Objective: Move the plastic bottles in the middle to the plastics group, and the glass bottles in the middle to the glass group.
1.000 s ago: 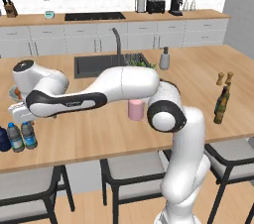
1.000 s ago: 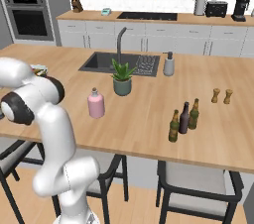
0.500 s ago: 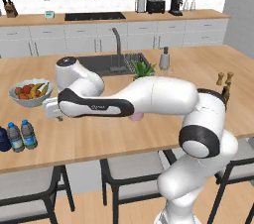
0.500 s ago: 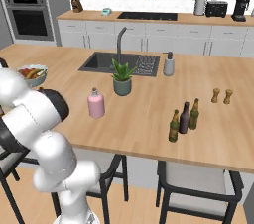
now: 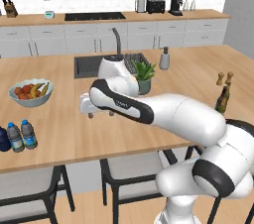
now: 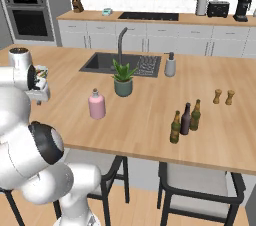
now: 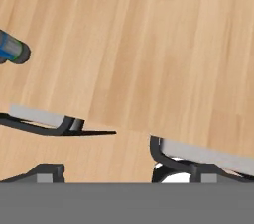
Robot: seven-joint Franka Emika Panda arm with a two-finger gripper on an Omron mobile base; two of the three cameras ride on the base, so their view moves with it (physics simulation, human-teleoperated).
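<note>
Hand: we see the hand (image 5: 88, 105) above the bare wooden surface (image 5: 59, 129), holding nothing; its fingers are apart.
Plastics group: we note two water bottles (image 5: 22, 135) standing just beside the navy bottle (image 5: 2, 139) at the surface's left edge.
Pink bottle: we find the pink bottle (image 6: 97, 104) upright mid-surface, near the potted plant (image 6: 123, 77).
Glass group: we count three long-necked bottles (image 6: 185, 120) standing close together, near the wooden mills (image 6: 223, 96).

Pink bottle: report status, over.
End effector above bare counter, grip open. Pink bottle upright mid-island, untouched. Potted plant stands close beside it.
</note>
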